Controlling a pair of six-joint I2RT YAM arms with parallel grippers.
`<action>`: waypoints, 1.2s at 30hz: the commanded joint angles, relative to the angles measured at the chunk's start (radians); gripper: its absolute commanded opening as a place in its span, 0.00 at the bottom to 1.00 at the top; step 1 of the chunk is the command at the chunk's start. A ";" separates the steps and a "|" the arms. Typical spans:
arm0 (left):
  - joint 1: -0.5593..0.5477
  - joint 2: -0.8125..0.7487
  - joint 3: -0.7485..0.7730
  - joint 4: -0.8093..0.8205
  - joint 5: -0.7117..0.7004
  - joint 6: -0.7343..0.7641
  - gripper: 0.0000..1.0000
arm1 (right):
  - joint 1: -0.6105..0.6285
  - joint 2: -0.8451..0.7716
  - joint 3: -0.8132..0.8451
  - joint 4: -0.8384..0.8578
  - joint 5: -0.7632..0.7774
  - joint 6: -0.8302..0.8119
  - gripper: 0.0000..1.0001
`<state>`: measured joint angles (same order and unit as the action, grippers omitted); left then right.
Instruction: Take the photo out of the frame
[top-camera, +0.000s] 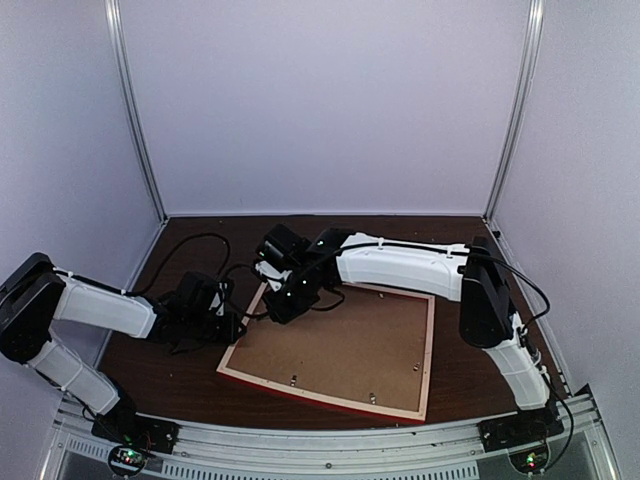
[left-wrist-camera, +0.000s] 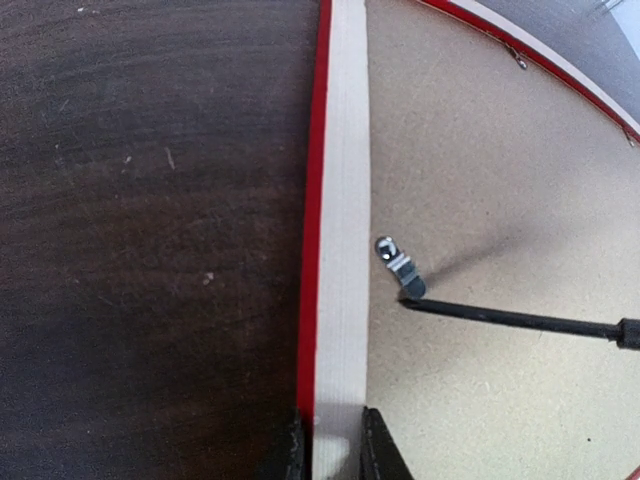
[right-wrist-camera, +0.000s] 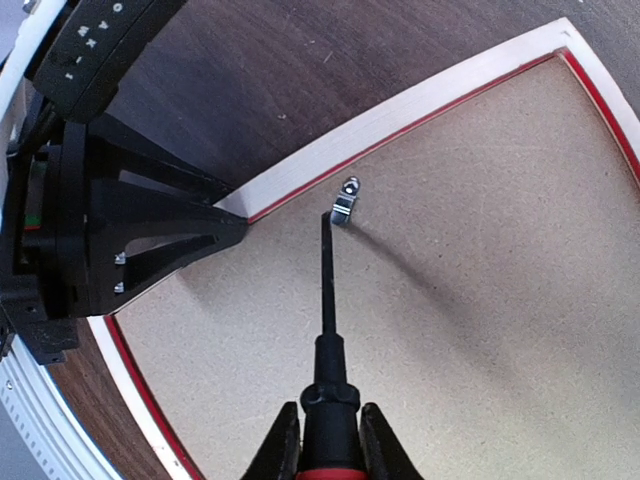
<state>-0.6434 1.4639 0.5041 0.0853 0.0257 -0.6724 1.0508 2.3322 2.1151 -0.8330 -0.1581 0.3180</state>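
The frame (top-camera: 428, 360) lies face down on the table, its pale wood rim (left-wrist-camera: 342, 200) up and its red side showing. A brown backing board (top-camera: 350, 345) fills it, so the photo is hidden. My left gripper (left-wrist-camera: 333, 445) is shut on the frame's left rim, one finger on each side. My right gripper (right-wrist-camera: 328, 445) is shut on a screwdriver (right-wrist-camera: 328, 330) with a black shaft. The shaft's tip touches a small metal clip (right-wrist-camera: 346, 205) on the rim's inner edge. The same clip (left-wrist-camera: 400, 268) shows in the left wrist view.
Dark wood table (top-camera: 180, 370) surrounds the frame, with white walls at the back and sides. More small metal clips (top-camera: 372, 396) sit along the frame's near rim. The left gripper's black body (right-wrist-camera: 150, 245) sits close beside the screwdriver tip.
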 joint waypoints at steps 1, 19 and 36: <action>-0.007 0.034 -0.068 -0.233 0.038 -0.047 0.11 | -0.003 -0.036 -0.023 -0.061 0.112 0.029 0.00; -0.007 0.020 -0.069 -0.232 0.032 -0.053 0.12 | -0.010 -0.138 -0.131 -0.003 0.089 0.050 0.00; -0.006 -0.091 0.057 -0.390 -0.053 0.019 0.39 | -0.038 -0.477 -0.512 0.059 0.223 0.065 0.00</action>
<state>-0.6453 1.3872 0.5270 -0.1246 0.0223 -0.6815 1.0313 1.9259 1.6581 -0.8013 0.0010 0.3706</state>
